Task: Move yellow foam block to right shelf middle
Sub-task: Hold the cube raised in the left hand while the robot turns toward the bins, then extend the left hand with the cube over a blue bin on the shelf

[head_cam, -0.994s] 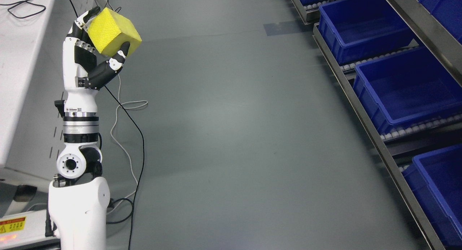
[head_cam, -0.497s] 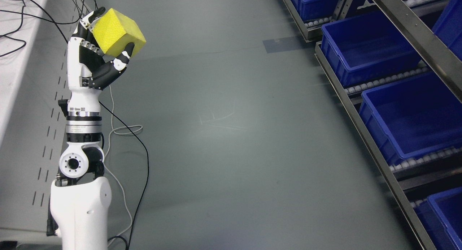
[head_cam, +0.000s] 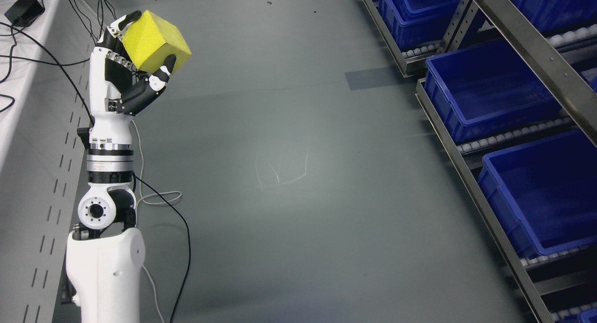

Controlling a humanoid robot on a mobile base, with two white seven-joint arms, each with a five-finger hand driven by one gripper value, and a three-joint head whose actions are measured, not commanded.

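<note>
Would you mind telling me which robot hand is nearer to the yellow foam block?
Left. The left robot hand grips the yellow foam block on the picture's left side; the right robot hand is out of view.

You are looking down from the robot's head, tilted steeply toward the grey floor (head_cam: pixel 303 173), which fills the middle of the frame from fairly high up. Your left arm (head_cam: pixel 105 211) rises from the lower left edge close to the lens, a table (head_cam: pixel 28 141) runs along the left border, and the shelf (head_cam: pixel 471 183) with blue bins (head_cam: pixel 485 94) slants down the right edge. This is your only view, so no other camera overlaps it.
</note>
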